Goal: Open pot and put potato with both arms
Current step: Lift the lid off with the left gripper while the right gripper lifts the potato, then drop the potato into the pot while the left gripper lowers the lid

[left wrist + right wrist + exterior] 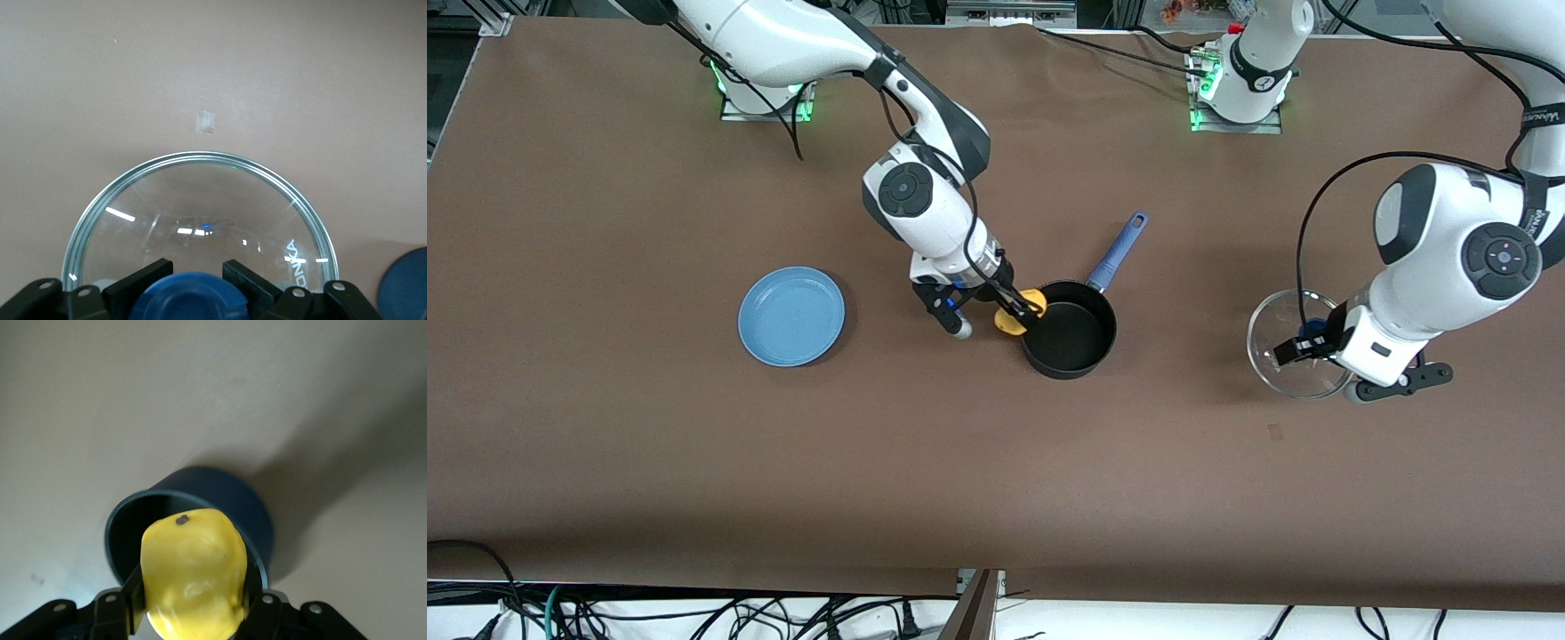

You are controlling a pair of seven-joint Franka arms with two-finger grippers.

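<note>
The black pot (1069, 331) stands uncovered near the table's middle, its blue handle (1119, 252) pointing toward the robots' bases. My right gripper (1021, 313) is shut on the yellow potato (1014, 318), which hangs over the pot's rim on the side toward the right arm's end. In the right wrist view the potato (193, 573) fills the jaws of the right gripper (193, 600), with the pot (220, 493) just past it. My left gripper (1307, 342) is shut on the blue knob (190, 300) of the glass lid (1272, 351), high at the left arm's end of the table. The lid (200, 200) spreads out below the left gripper (197, 273).
A flat light-blue plate (791, 316) lies on the brown table toward the right arm's end, beside the right gripper. Cables run along the table's edge nearest the front camera.
</note>
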